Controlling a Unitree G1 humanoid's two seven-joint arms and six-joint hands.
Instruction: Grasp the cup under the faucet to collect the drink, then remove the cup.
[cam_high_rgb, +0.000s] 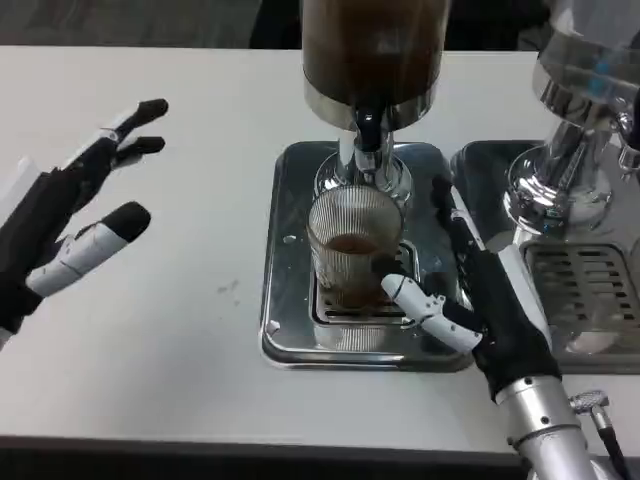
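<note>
A ribbed clear glass cup (352, 245) holding a little brown drink stands on the drip grate under the black faucet (367, 130) of the brown drink dispenser (372, 50). My right hand (470, 290) lies just right of the cup. Its thumb tip (395, 288) is in front of the cup's lower right, while its long fingers (452, 215) stretch straight along the cup's right side with a small gap. My left hand (70, 225) hovers over the table at the far left, fingers spread and holding nothing.
The cup's dispenser sits on a shiny metal drip tray (285, 300). A second dispenser (580, 120) with its own tray and grate (585, 290) stands close on the right, beside my right forearm. Bare white table (190, 330) lies between my left hand and the tray.
</note>
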